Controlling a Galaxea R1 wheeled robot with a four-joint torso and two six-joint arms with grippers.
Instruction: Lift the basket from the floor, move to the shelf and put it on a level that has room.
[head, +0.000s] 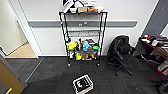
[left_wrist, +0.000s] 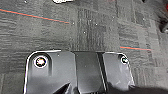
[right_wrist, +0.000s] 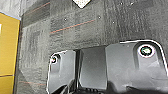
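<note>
The basket (head: 83, 84) lay unlifted on the floor (head: 50, 75), well in front of the shelf (head: 83, 37); its middle level (head: 85, 32) had room. Jaw state: cannot tell.

This is an office room. The floor (head: 50, 75) is laid with dark grey carpet tiles, the walls are plain white with a grey rail (head: 120, 23) running along them, and a black swivel chair (head: 121, 53) on castors stands beside a cluttered surface (head: 156, 46). A black wire shelf (head: 83, 37) against the wall holds books and colourful toys, and a doorway (head: 18, 42) opens onto tan wooden flooring.
</note>
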